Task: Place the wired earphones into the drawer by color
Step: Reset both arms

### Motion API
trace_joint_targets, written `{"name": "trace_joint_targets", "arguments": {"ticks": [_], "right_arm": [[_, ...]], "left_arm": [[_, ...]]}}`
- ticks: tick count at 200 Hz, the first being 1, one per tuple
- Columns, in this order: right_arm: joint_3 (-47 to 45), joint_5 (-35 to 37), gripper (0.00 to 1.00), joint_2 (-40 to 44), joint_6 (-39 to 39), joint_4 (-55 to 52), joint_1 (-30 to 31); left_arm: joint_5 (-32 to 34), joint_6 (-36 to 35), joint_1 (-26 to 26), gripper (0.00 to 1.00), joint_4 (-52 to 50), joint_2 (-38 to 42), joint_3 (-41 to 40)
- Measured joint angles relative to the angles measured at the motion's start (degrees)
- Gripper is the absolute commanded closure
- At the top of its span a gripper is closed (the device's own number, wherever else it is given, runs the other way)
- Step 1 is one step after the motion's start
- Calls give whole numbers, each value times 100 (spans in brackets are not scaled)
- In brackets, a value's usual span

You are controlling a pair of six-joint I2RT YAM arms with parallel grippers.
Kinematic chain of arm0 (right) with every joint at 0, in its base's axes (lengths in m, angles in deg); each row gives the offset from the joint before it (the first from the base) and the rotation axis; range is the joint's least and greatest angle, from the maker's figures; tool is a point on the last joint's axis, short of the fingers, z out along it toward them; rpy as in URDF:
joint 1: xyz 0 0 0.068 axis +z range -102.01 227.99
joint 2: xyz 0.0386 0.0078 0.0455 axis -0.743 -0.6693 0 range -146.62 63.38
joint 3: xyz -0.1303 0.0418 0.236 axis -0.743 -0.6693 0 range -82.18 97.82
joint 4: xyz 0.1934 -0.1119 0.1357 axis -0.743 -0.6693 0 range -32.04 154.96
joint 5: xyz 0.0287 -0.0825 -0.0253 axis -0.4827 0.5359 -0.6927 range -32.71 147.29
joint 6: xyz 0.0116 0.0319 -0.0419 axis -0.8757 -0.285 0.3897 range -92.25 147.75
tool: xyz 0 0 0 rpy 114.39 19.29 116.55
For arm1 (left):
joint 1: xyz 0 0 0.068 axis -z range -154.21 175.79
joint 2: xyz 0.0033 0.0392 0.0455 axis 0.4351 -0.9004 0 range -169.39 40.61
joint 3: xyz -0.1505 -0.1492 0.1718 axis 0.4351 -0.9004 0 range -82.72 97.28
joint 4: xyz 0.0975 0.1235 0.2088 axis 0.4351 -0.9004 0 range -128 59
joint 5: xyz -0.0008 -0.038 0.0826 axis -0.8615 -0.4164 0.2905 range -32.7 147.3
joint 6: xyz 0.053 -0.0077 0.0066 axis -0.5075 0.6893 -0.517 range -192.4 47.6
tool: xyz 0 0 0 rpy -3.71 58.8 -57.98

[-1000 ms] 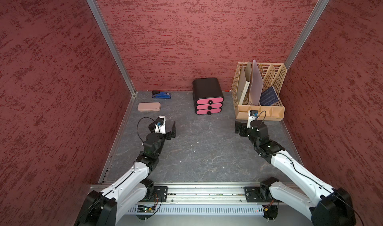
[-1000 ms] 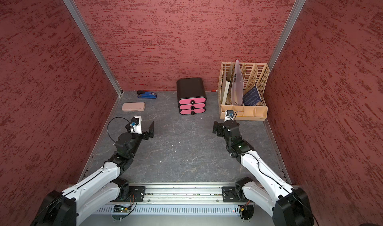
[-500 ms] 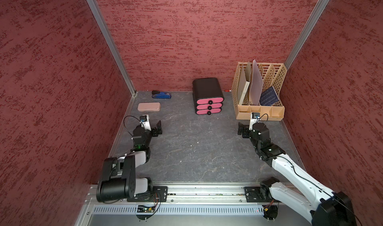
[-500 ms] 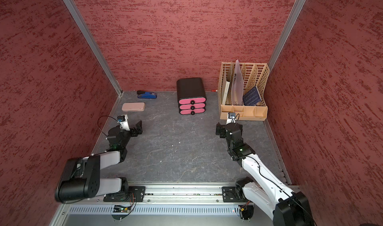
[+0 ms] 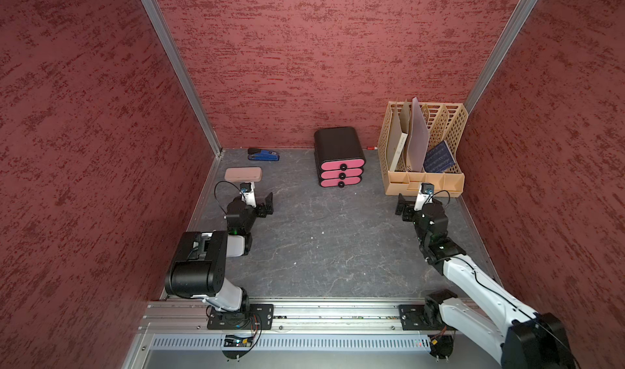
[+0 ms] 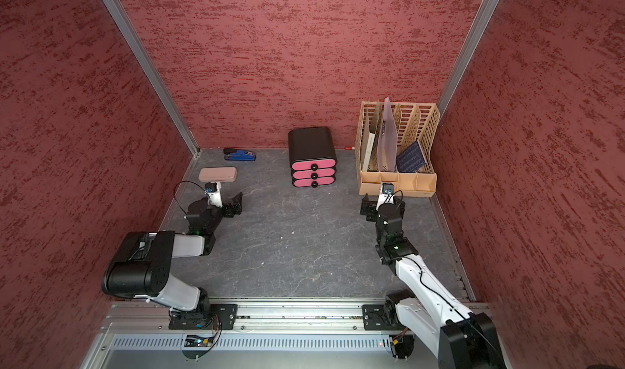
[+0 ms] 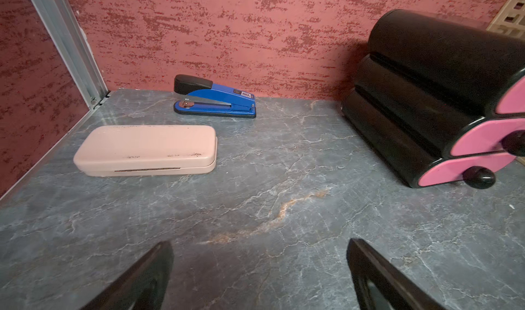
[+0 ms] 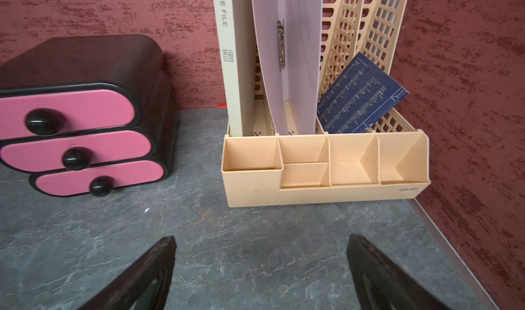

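No wired earphones show in any view. The drawer unit point(image 5: 340, 161) point(image 6: 313, 161) is a black chest with three pink fronts and black knobs, standing against the back wall with all three fronts pushed in. It also appears in the left wrist view point(image 7: 426, 95) and the right wrist view point(image 8: 79, 67). My left gripper point(image 5: 258, 198) point(image 6: 228, 199) point(image 7: 260, 266) hovers open and empty over the table's left side. My right gripper point(image 5: 411, 203) point(image 6: 375, 203) point(image 8: 261, 263) is open and empty just in front of the file rack.
A beige file organizer point(image 5: 424, 154) point(image 8: 326, 169) with folders and a blue card stands at the back right. A pink case point(image 5: 242, 174) point(image 7: 145, 149) and a blue stapler point(image 5: 263, 154) point(image 7: 216, 98) lie at the back left. Red walls close in three sides.
The left arm has folded back with its elbow raised, while its gripper stayed on the left side of the table. The right gripper has edged slightly toward the organizer. Both stay open.
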Motion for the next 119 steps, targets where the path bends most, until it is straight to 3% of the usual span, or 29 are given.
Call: {"name": "trace_joint_targets", "arguments": {"ticks": [37,97,119], "right_arm": [[-37,-203,1,-833,160,896,-501],[-691,-658,2,-3069,223,3429,-903],[-717,-704,2,-3353,219,3611,-922]], "left_arm": [[245,-48,79,0,-9,0,-2],[417,-92,122,0,-4,0,-4],[444,-111,127,0,-4,0,-7]]}}
